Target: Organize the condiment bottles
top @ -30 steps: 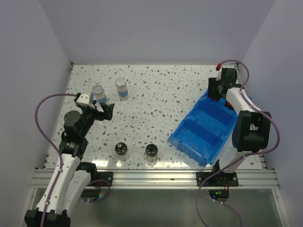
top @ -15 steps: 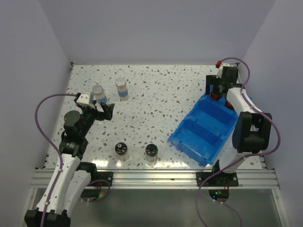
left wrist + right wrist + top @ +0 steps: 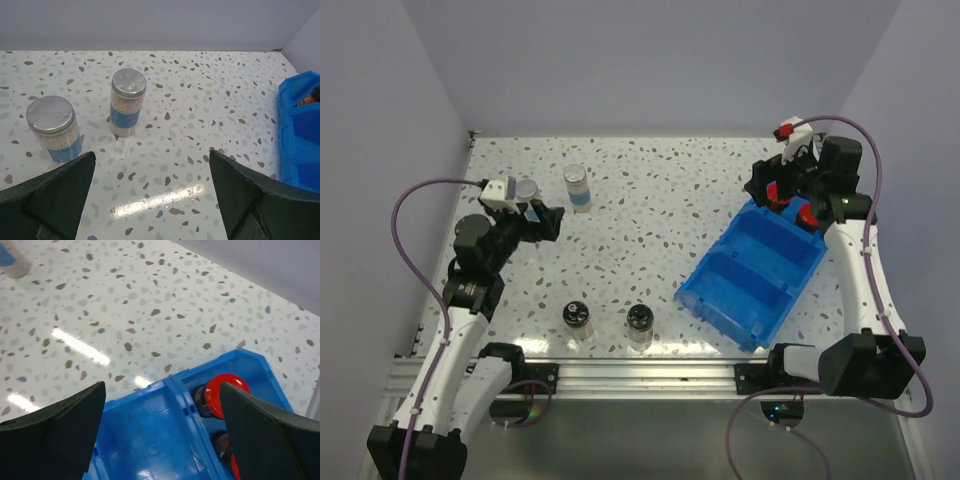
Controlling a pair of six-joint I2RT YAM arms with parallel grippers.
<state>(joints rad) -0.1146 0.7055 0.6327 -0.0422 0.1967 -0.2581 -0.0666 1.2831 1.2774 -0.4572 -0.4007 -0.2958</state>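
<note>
Red-capped jars point(image 3: 220, 395) in bin point(image 3: 150, 435); right gripper point(image 3: 162, 385) seemingly lifted, jaws apart.

Glossy blue plastic bin point(image 3: 750, 280)

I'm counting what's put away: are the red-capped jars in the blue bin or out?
In. Both red-capped jars sit inside the blue bin's end compartment, between its walls.

No text, brand, number or sign can be read in any view. The blue bands on the two silver-capped jars point(image 3: 52, 131) point(image 3: 127, 103) show as plain colour, with no legible letters, and the walls of the blue bin point(image 3: 718, 303) carry no readable marking
</note>
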